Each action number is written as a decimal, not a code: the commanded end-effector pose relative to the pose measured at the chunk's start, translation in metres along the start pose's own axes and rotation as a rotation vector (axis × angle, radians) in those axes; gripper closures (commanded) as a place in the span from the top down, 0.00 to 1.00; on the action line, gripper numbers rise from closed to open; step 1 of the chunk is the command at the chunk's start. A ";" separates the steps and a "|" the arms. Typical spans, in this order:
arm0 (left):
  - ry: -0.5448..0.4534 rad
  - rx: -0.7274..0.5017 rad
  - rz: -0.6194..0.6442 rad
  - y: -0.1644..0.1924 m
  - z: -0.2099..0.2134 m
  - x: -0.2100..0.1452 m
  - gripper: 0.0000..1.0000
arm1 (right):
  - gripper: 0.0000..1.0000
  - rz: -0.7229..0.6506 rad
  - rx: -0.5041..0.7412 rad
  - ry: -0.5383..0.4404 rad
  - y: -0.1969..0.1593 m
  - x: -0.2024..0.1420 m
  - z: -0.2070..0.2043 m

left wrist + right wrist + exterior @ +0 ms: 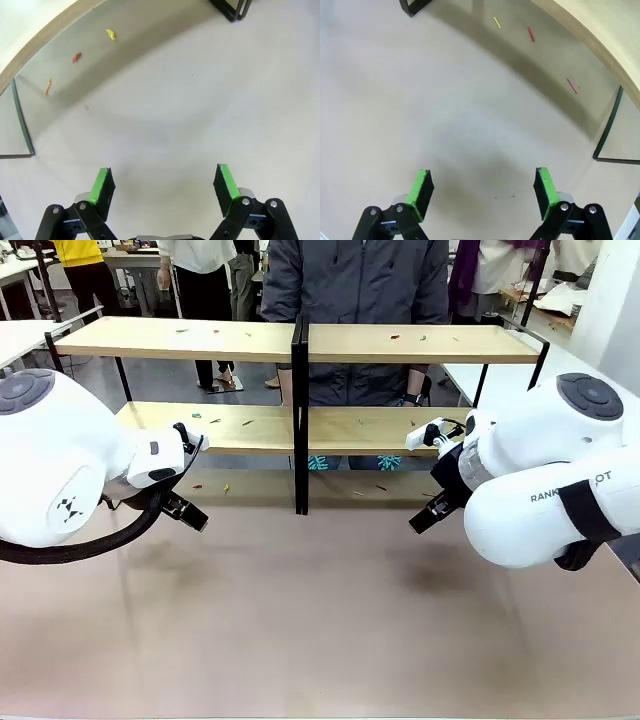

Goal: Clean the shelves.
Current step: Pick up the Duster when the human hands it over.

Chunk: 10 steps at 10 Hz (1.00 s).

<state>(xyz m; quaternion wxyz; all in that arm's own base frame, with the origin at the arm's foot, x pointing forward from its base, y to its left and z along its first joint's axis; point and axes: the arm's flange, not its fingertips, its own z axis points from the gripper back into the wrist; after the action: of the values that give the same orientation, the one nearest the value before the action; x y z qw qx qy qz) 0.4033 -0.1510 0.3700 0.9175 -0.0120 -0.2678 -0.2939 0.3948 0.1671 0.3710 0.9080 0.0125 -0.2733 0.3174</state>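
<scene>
**A:** What was the desk like, and the room around it?

**B:** The desk (320,630) was a broad brownish-pink top, matt and bare across its near part. White tables (20,338) stood at the far left and far right. A person in a grey jacket (355,280) stood at the far side, just behind the middle of the shelves, with other people farther back.

**A:** And the shelves?

**B:** The shelves (200,340) ran across the far part of the desk. They were two long light-wood boards on a thin black frame, with a black divider (300,420) in the middle. Small coloured scraps (215,421) lay scattered on both boards, left and right of the divider. More lay on the desk under the lower board.

**A:** The arms?

**B:** The left arm (60,465) stood near the lower board's left end. The left arm's jaws were wide apart, with bare desk between the green pads (101,186). Ahead of them a yellow scrap (110,34), a red scrap (75,58) and an orange scrap (47,87) lay in the shadow under the board. The right arm (540,485) stood near the board's right end. The right arm's jaws were equally wide over bare desk. A thin yellow strip (496,22) and two red strips (531,33) lay under the board beyond.

**A:** Anything hard to make out?

**B:** The scraps were too small to tell what they were made of. From the front, the jaws showed only from the side. The picture's edges cut off both arms and the person's upper part.
</scene>
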 end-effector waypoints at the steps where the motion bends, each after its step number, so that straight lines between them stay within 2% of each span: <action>1: 0.000 0.000 0.000 0.000 0.000 0.000 1.00 | 1.00 0.000 0.000 0.000 0.000 0.000 0.000; 10: 0.000 0.000 0.000 0.000 0.000 0.000 1.00 | 1.00 0.000 0.000 0.000 0.000 0.000 0.000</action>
<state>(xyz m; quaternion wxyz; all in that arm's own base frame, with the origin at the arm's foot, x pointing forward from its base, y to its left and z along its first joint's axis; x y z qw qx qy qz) 0.4033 -0.1510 0.3700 0.9176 -0.0120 -0.2678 -0.2936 0.3948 0.1672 0.3710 0.9079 0.0122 -0.2733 0.3177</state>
